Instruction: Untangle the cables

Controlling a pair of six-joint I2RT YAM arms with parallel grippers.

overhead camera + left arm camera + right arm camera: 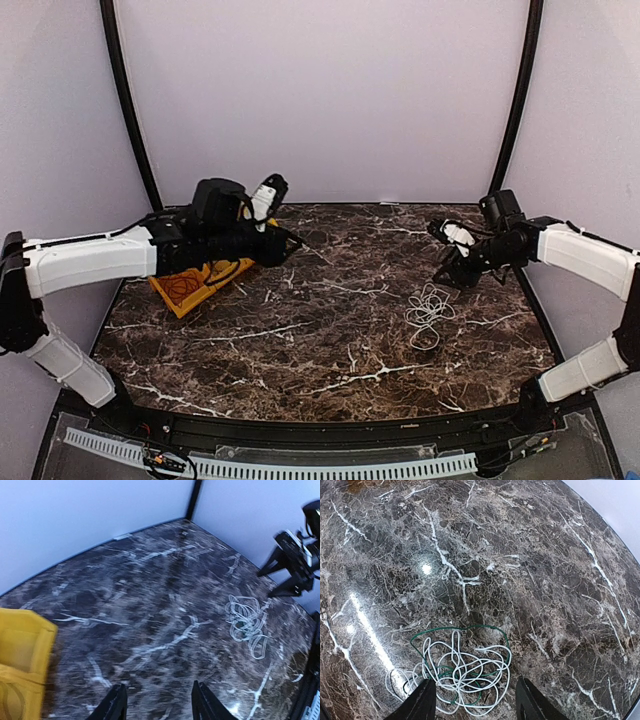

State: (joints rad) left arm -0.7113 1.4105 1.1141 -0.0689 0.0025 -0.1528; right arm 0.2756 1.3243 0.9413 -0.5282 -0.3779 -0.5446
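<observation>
Two tangled cables (465,672), white and green, are lying right under the right gripper (476,700), which is hovering partly open and empty, probably lining up a grab.

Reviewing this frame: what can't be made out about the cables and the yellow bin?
Yellow bin: top view, the left arm covers most of it; left wrist view blurs it and cuts it at the edge.
Orange cable in the bin: top view, too small to judge tangles.
Green cable: clear in right wrist view, too thin to see in top view.
White cable: right wrist view, the right gripper hides its near loops.
</observation>
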